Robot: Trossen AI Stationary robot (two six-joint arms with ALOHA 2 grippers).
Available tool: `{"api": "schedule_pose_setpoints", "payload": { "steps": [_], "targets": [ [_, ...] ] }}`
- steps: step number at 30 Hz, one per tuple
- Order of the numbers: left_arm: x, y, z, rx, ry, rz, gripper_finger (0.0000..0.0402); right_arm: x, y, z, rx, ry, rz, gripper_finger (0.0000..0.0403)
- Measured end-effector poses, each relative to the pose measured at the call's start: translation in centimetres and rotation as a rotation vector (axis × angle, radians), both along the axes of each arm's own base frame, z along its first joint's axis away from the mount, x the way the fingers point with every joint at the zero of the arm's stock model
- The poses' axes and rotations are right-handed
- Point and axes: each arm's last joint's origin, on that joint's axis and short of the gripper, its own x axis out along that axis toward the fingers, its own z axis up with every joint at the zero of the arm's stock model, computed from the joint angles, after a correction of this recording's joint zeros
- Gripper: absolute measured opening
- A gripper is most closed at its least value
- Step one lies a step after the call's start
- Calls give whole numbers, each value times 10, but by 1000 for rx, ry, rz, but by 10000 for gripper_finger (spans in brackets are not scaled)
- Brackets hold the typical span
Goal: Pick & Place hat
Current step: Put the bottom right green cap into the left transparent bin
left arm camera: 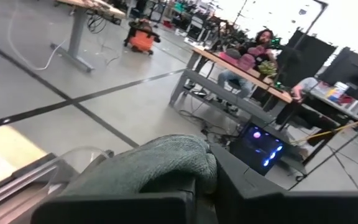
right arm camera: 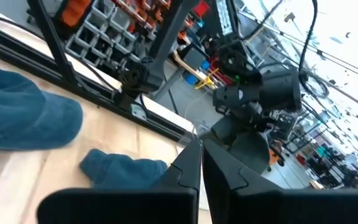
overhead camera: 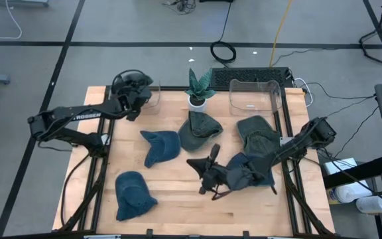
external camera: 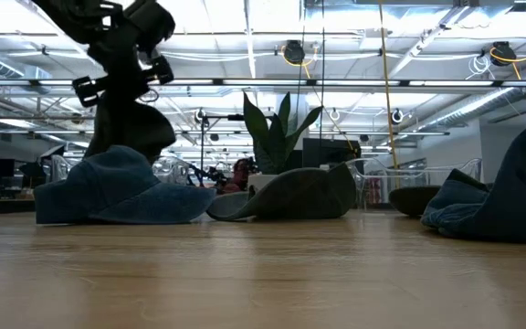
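My left gripper (overhead camera: 136,98) is at the table's far left corner, shut on a dark green hat (external camera: 126,123) that hangs beside a clear bin (overhead camera: 128,83). My right gripper (overhead camera: 207,179) reaches over the table's middle near part with its fingers shut (right arm camera: 201,149) and nothing between them. A blue hat (overhead camera: 251,169) lies under that arm. Two more blue hats (overhead camera: 161,147) (overhead camera: 133,194) and two dark green hats (overhead camera: 197,131) (overhead camera: 257,133) rest on the wood. My left gripper pinches a bunched fold of the green hat's cloth (left arm camera: 166,168) between its two fingers, coming at it about level. The hat hangs below the fingers, slack and clear of the table.
A potted plant (overhead camera: 197,89) stands at the far middle, beside the green hat. A second clear bin (overhead camera: 254,96) sits at the far right. Black frame rails (overhead camera: 101,166) run along the table's sides. Bare wood lies between the near blue hats.
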Motion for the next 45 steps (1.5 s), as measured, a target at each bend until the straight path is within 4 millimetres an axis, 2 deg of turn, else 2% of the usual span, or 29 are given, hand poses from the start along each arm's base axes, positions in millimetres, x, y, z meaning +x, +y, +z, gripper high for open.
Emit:
{"api": "schedule_pose_setpoints", "payload": {
  "steps": [6, 14, 19, 21, 28, 33, 36, 39, 45],
  "targets": [
    [1, 7, -12, -17, -17, 30, 21, -6, 11, -1, 6, -11, 34, 4],
    [11, 13, -34, -50, -22, 31, 21, -12, 21, -1, 7, -11, 64, 4],
    [19, 16, -44, -32, -107, 33, 23, -13, 24, -2, 30, -18, 72, 4],
    [23, 19, -47, -43, -135, 11, 45, -13, 23, -2, 32, -16, 72, 4],
    [32, 24, -43, -60, -94, -69, 183, -13, 23, -2, 54, -23, 72, 4],
    [37, 26, -37, -63, -211, -161, 261, -13, 23, -2, 54, -23, 72, 4],
    [42, 27, -33, -74, -271, -246, 295, -13, 23, -2, 52, -23, 72, 4],
    [45, 27, -29, -75, -260, -318, 320, -13, 23, -2, 51, -23, 72, 4],
    [48, 24, -27, -81, -254, -373, 350, -13, 23, -2, 52, -23, 72, 4]
  ]
}}
